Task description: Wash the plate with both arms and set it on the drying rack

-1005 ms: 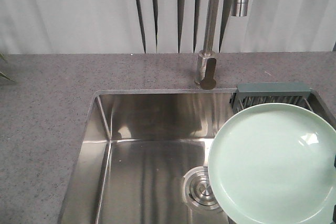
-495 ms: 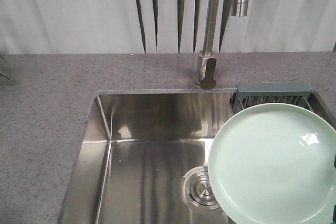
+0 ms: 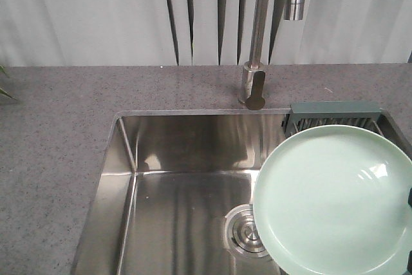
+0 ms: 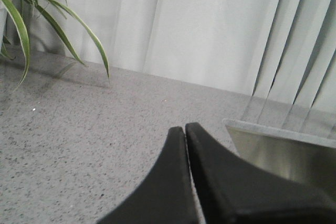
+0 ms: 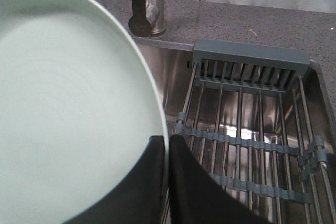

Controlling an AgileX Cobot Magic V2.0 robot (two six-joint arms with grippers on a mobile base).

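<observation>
Plate [image 3: 335, 201]: held off the surfaces, face toward the front camera, over the right part of the sink [image 3: 180, 159]. Its lower left edge covers part of the drain [image 3: 243, 230]. Its top edge overlaps the rack [image 5: 247, 129], which spans the basin's right end.

Right claw [image 5: 167, 145]: pinched tight on the plate's rim, one finger on each face. Grip looks firm.

Change over the last second: the plate has crept slightly left and up, away from the rack and toward open basin. Small drift only.

Reading: washing comes first, racking later. Tap [image 3: 257, 43] is not running, and no water shows on the plate.

Left claw [image 4: 185, 129]: tips pressed together, holding nothing, low over the counter [image 4: 79, 145] left of the sink. Plant [image 4: 31, 14] is beyond it. It is not yet helping.
</observation>
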